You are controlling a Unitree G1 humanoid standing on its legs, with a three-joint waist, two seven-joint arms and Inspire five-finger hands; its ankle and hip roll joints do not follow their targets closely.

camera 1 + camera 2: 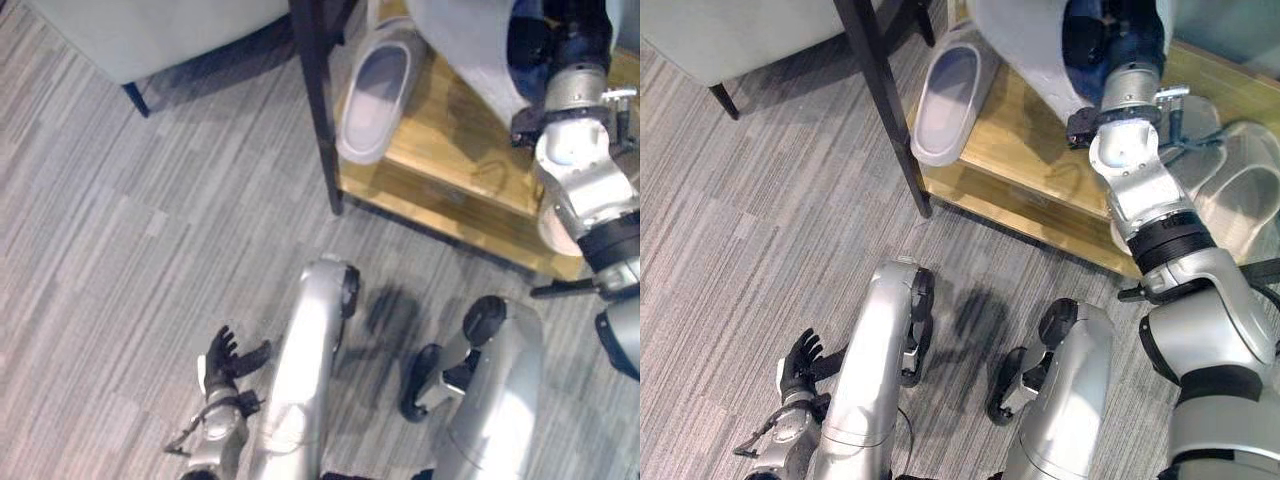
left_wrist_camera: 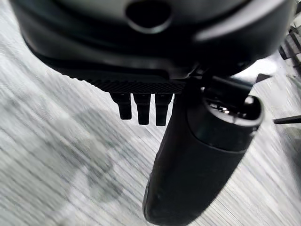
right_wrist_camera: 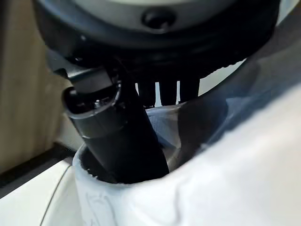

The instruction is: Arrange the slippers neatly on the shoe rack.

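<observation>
The right hand (image 1: 1110, 45) is up over the shoe rack (image 1: 1040, 190) and it's got a pale grey slipper (image 1: 1025, 45) pinched: in the right wrist view the thumb (image 3: 120, 141) goes down inside the slipper's opening with the fingers (image 3: 162, 92) on the other side of the rim. That slipper is lifted, hanging tilted above the wooden shelf. A second slipper (image 1: 378, 90) lies flat on the same shelf, right beside the rack's dark post (image 1: 318, 110), one end sticking over the edge. The left hand (image 1: 228, 358) just hangs low over the grey carpet (image 1: 120, 250), fingers loose and spread, holding nothing.
</observation>
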